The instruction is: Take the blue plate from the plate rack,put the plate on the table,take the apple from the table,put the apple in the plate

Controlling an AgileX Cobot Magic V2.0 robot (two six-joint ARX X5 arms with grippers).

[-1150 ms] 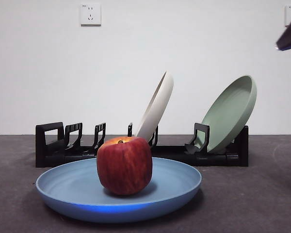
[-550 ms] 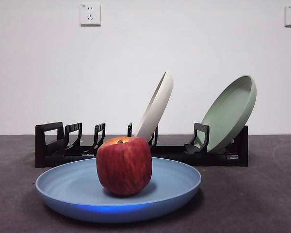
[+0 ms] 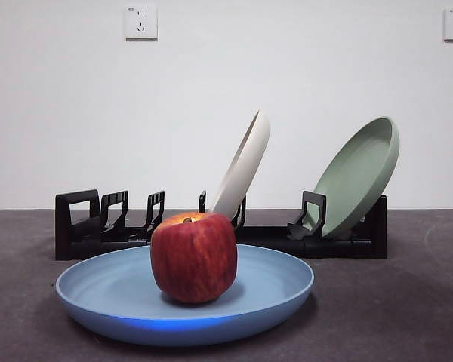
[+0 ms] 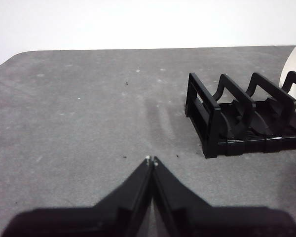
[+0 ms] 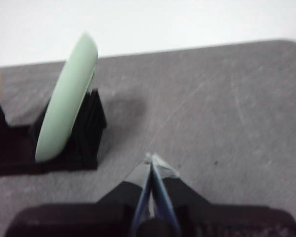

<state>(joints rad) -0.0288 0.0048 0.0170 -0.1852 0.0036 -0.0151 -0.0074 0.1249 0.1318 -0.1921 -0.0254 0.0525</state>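
Blocky deep-red apple point(image 3: 194, 257) sits in the wide, shallow matte blue plate point(image 3: 113, 290), flat on the grainy dark grey worktop point(image 3: 408, 302). Behind it, the slotted black plastic plate rack point(image 3: 106, 230) props a cream plate point(image 3: 244, 166) and pale green plate point(image 3: 359, 175). Left gripper point(image 4: 151, 160) and right gripper point(image 5: 151, 159) both have jaws pinched together, holding nothing

Right wrist view is blurred. Blue plate point(image 3: 121, 290) hides the plate rack point(image 3: 79, 226) base in front; cream plate point(image 4: 295, 74) is cut by the left wrist frame edge.
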